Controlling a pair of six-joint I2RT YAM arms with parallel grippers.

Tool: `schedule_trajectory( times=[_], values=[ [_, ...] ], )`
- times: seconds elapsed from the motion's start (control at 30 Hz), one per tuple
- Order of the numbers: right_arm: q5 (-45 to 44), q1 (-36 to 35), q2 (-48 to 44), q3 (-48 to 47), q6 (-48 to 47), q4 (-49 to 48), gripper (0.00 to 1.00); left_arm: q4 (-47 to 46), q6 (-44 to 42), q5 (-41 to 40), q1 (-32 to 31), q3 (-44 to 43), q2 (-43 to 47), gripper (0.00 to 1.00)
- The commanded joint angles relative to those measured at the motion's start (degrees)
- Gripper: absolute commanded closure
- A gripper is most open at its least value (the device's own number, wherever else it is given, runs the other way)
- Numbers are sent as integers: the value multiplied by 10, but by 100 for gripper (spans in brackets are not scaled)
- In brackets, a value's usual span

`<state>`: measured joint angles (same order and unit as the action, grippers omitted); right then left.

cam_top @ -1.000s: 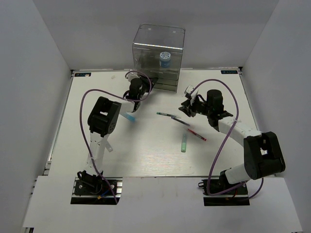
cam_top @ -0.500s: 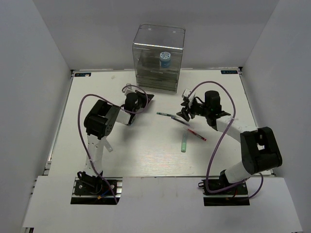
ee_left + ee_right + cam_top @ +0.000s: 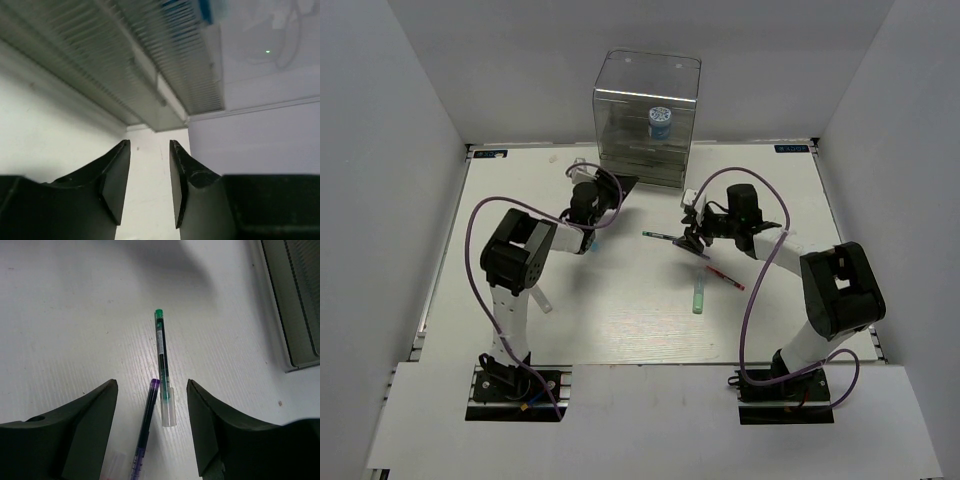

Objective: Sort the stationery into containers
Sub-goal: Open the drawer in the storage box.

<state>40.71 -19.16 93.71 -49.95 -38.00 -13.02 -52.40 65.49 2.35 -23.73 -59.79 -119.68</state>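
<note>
A tall clear plastic box (image 3: 630,90) with smooth glossy walls stands at the far middle of the white table (image 3: 570,320), whose top shows a faint wood-like grain. In the lower part of the box sits a stack of grey-tinted shallow drawers (image 3: 642,160), finely ribbed when seen from the left wrist. One round blue-and-white pot (image 3: 661,122) shows through the box's upper part. Four slim pieces of stationery lie loose on the table in front of the box: a thin dark pen with a green end (image 3: 161,352) and a clear cap, a thin purple pen (image 3: 145,422) touching or almost touching it at a slant, a thin red pen (image 3: 725,276) a little nearer the arms, and one pale green marker (image 3: 699,295) just beside the red one. The right gripper (image 3: 150,385) is spread wide with matte black fingers on either side of the dark and purple pens, gripping neither. The left gripper (image 3: 148,150) points at the drawers' lower corner, its black fingers parted by a narrow gap with nothing between them.
</note>
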Motion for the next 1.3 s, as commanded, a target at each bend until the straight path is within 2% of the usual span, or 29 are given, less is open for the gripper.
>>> schedule_trajectory(
  times=[0.0,0.03,0.07,0.2,0.57,0.7,1.1,1.27],
  values=[
    [10,-8,-2,-22,-15,10,37,3,-8,1,3,-61,-3,52],
    [8,-8,-3,-19,-16,11,37,8,-8,1,3,-71,-8,50],
    [8,-8,-5,-19,-16,12,37,8,-8,1,3,-81,-13,44],
    [3,-7,-8,-13,-16,12,37,38,-8,-4,3,-130,-35,39],
    [1,-4,-5,-17,-3,-3,37,120,-3,1,3,-183,-59,41],
    [-1,-6,-1,-16,-1,-6,37,132,-3,-12,3,-183,-59,27],
    [0,-3,-2,-11,3,-10,37,149,35,-34,9,-219,-93,26],
    [-1,-4,-5,-10,3,-10,37,163,35,-34,9,-239,-105,36]
  ],
)
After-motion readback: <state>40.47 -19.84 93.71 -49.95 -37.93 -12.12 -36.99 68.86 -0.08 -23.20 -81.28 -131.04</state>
